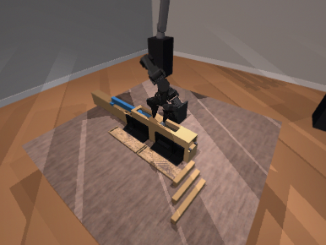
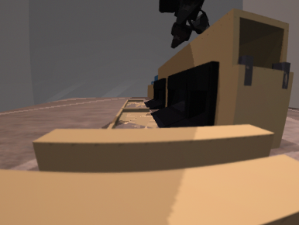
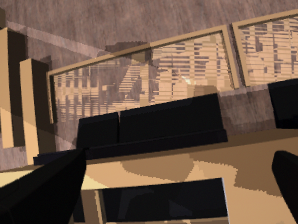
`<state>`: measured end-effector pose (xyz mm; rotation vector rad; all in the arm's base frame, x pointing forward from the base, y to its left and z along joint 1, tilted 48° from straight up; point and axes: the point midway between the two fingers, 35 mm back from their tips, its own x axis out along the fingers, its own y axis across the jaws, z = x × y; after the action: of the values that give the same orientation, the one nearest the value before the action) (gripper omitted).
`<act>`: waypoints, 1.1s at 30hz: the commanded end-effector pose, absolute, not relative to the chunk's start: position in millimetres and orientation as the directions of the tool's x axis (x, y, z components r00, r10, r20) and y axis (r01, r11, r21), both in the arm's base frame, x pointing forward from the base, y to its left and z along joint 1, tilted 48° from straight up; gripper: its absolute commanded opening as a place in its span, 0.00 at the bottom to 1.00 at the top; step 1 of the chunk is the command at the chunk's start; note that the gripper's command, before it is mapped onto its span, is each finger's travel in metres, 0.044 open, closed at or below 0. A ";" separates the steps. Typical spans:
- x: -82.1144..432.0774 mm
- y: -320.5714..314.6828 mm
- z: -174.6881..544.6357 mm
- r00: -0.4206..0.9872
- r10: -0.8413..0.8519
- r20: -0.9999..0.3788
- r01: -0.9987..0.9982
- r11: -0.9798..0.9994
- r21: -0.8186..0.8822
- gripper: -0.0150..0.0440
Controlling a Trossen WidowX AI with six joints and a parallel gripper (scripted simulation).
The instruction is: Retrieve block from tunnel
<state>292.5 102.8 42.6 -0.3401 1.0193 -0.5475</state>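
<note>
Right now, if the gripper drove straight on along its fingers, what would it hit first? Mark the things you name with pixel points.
Most likely the tunnel (image 1: 184,134) (image 2: 225,50) (image 3: 252,195): the open gripper (image 1: 159,121) (image 2: 189,39) (image 3: 180,160) points down at its top. Whether a fingertip would enter a roof opening is unclear.

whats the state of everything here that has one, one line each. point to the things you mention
claw (image 1: 159,121) (image 3: 180,160): open, nothing held, over the tunnel
tunnel (image 1: 186,134) (image 2: 201,54) (image 3: 250,172): covered, with openings in its top; near end open above a low wall
blue bar (image 1: 122,102): partly inside the tunnel, partly out
three loose rods: lying flat, side by side, apart
small block: cannot tell, not seen
</note>
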 end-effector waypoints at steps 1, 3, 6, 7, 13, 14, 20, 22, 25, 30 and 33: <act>309.1 71.6 83.7 0.413 -0.601 -0.684 0.446 0.789 -0.424 1.00; 314.1 48.2 106.7 0.403 -0.625 -0.668 0.546 0.750 -0.372 1.00; 315.1 11.2 141.2 0.384 -0.665 -0.641 0.683 0.671 -0.287 1.00; 313.7 -1.3 152.6 0.376 -0.678 -0.631 0.725 0.640 -0.256 1.00; 291.2 -67.8 204.0 0.301 -0.759 -0.578 0.900 0.426 -0.090 1.00; 283.5 -81.9 211.8 0.275 -0.777 -0.567 0.928 0.368 -0.054 1.00; 229.5 -146.0 250.2 0.115 -0.854 -0.507 0.988 0.047 0.145 1.00; 227.6 -147.6 251.2 0.110 -0.856 -0.505 0.988 0.038 0.151 1.00; 227.6 -147.8 251.1 0.110 -0.856 -0.505 0.988 0.038 0.151 1.00; 227.6 -151.4 247.5 0.109 -0.855 -0.506 0.988 0.037 0.151 1.00; 227.6 -154.9 244.1 0.109 -0.855 -0.507 0.988 0.037 0.151 1.00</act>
<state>229.6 -152.6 246.9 0.5230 0.3102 -1.4503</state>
